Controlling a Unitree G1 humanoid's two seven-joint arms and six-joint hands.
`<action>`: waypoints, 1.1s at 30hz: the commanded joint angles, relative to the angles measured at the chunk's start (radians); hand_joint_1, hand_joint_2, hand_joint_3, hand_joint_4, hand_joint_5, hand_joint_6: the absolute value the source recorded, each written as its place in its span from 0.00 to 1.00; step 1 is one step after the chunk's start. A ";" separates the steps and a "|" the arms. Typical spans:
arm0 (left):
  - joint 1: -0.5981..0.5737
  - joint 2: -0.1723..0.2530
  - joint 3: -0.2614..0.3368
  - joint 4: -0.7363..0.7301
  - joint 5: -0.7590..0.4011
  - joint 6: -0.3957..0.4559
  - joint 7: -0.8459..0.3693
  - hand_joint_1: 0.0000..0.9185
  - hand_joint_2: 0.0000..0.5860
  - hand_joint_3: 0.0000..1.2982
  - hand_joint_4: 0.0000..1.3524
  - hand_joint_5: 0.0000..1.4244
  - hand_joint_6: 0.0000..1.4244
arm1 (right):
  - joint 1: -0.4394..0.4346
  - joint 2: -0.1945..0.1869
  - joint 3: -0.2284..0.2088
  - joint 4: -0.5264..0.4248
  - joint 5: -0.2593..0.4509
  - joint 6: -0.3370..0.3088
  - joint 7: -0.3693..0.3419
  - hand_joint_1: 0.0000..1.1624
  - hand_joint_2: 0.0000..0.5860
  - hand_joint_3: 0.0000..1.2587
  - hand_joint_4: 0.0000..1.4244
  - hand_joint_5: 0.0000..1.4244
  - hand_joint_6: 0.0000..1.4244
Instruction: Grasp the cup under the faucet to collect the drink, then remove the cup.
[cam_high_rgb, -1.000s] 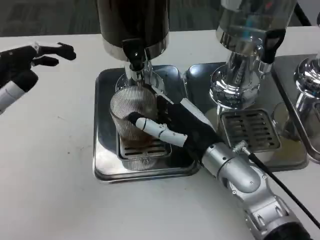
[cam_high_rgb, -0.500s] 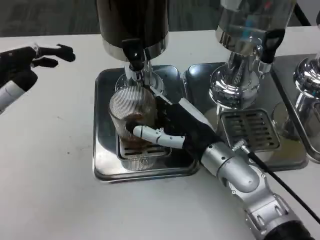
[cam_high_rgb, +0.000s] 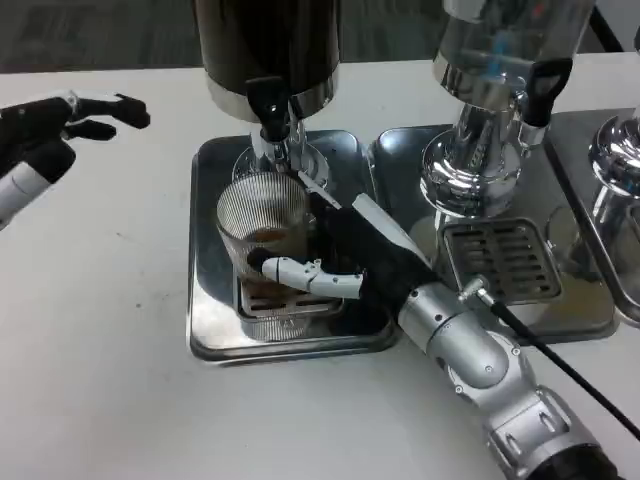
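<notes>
Head view: the cup (cam_high_rgb: 262, 225), a clear ribbed tumbler, stands on the tray (cam_high_rgb: 210, 330) right under the faucet (cam_high_rgb: 270, 125), a little brown drink in its bottom. The right hand (cam_high_rgb: 345, 255) wraps its side, fingers (cam_high_rgb: 300, 272) low across the front. It looks rigid, ridged and probably slippery when wet; holding mid-wall and upright seems safest. The left hand (cam_high_rgb: 55, 125) hovers well apart, fingers spread, holding nothing.
</notes>
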 joint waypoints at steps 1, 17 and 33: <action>-0.003 0.019 0.001 0.004 0.012 0.009 0.007 0.00 0.22 0.34 0.20 0.12 0.19 | 0.033 0.005 0.014 -0.029 -0.024 0.051 -0.030 0.50 0.36 0.00 0.00 0.00 0.00; 0.005 0.022 -0.002 -0.001 0.025 -0.007 0.009 0.00 0.24 0.35 0.21 0.13 0.19 | 0.101 0.039 0.049 -0.125 -0.090 0.133 -0.173 0.51 0.36 0.13 0.20 0.21 0.19; 0.005 0.022 -0.001 0.003 0.036 -0.011 0.006 0.00 0.24 0.34 0.21 0.13 0.21 | 0.131 0.054 0.079 -0.140 -0.137 0.104 -0.291 0.51 0.36 0.27 0.31 0.30 0.29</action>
